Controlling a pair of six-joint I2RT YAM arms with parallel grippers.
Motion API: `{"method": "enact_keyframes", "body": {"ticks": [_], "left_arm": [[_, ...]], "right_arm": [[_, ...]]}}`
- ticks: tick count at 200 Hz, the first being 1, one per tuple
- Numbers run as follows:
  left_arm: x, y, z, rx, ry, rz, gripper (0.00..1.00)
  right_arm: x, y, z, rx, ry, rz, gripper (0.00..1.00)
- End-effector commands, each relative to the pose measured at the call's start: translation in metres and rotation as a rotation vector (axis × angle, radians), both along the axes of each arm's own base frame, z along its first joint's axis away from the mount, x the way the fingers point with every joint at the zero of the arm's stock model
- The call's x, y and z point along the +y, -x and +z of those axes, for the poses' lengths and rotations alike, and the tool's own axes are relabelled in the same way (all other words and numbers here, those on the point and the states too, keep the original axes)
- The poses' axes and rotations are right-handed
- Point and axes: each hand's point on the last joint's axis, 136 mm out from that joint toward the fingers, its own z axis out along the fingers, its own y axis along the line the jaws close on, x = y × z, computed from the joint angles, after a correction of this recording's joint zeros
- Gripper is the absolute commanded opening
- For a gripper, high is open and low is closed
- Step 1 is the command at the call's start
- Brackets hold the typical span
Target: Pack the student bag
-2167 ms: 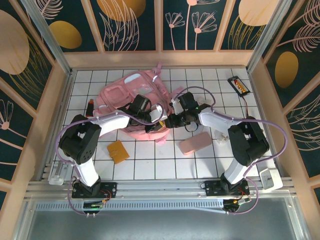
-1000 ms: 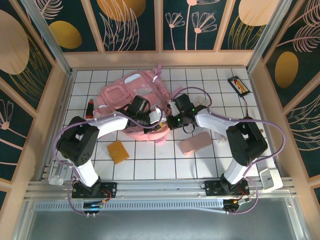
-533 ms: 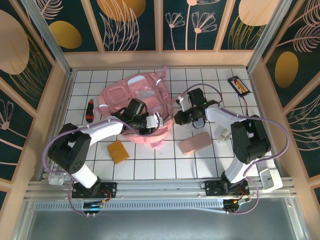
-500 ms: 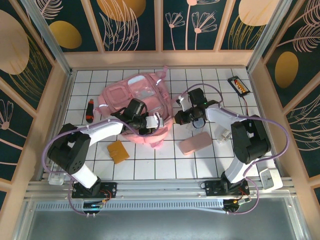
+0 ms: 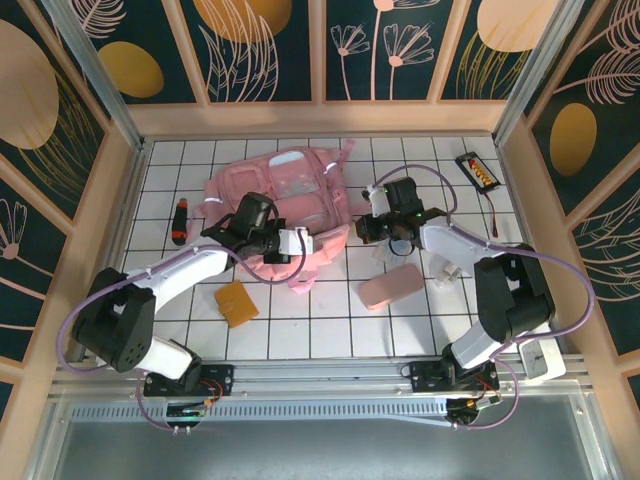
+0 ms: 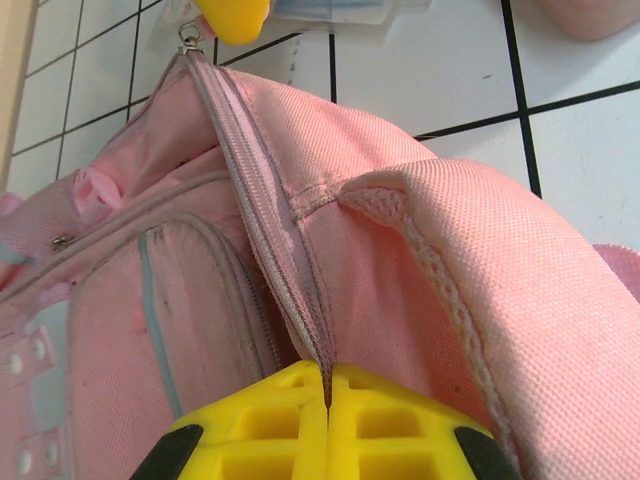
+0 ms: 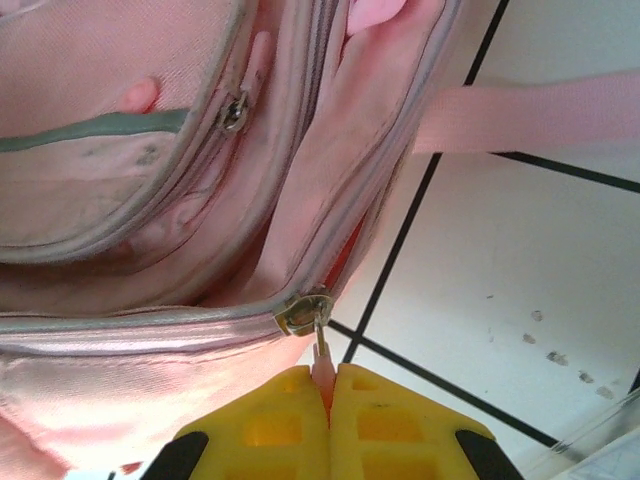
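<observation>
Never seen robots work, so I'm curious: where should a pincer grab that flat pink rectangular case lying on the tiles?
Probably across its narrow width, near the middle, coming straight down. The flat pink rectangular case lies flat and slantwise on the white tiled table, with tile showing along both long edges, so the pincer should turn to match that slant.

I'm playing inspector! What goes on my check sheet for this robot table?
Surface: white tiled table with black grid lines.
Job's things: large soft pink fabric backpack, lying left of centre.
Clutter: small flat pink case; flat orange square; red-and-black pen-like stick; black tray of small coloured bits.
Grippers: left gripper shut on the backpack's zip edge; right gripper shut on its zip pull.
Cables: purple cables looping along both arms.
Surroundings: dark walls with gold leaf patterns, wooden frame.
</observation>
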Motion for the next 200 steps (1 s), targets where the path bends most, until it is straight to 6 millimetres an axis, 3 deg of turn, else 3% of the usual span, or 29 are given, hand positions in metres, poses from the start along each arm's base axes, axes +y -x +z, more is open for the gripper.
{"method": "enact_keyframes", "body": {"ticks": [1, 27, 63, 80, 134, 160, 200], "left_arm": [[0.023, 0.007, -0.006, -0.047, -0.078, -0.035, 0.0], [0.015, 0.038, -0.01, -0.017, -0.011, -0.129, 0.0], [0.004, 0.076, -0.032, 0.05, -0.014, -0.23, 0.0], [-0.001, 0.085, -0.04, 0.053, -0.014, -0.253, 0.0], [-0.001, 0.086, -0.041, 0.03, -0.024, -0.27, 0.0], [-0.003, 0.081, -0.037, 0.019, -0.026, -0.26, 0.0], [-0.014, 0.057, -0.025, 0.006, 0.008, -0.181, 0.0]], "right_arm": [[-0.051, -0.028, -0.008, -0.046, 0.114, -0.22, 0.0], [-0.054, -0.054, -0.02, -0.037, 0.101, -0.252, 0.0], [-0.035, -0.099, -0.032, -0.02, 0.053, -0.257, 0.0], [-0.035, -0.119, -0.036, -0.024, 0.07, -0.291, 0.0], [-0.05, -0.157, -0.058, 0.021, 0.052, -0.394, 0.0], [-0.061, -0.16, -0.058, 0.023, 0.033, -0.443, 0.0], [-0.09, -0.153, -0.04, -0.017, 0.031, -0.519, 0.0]]}}
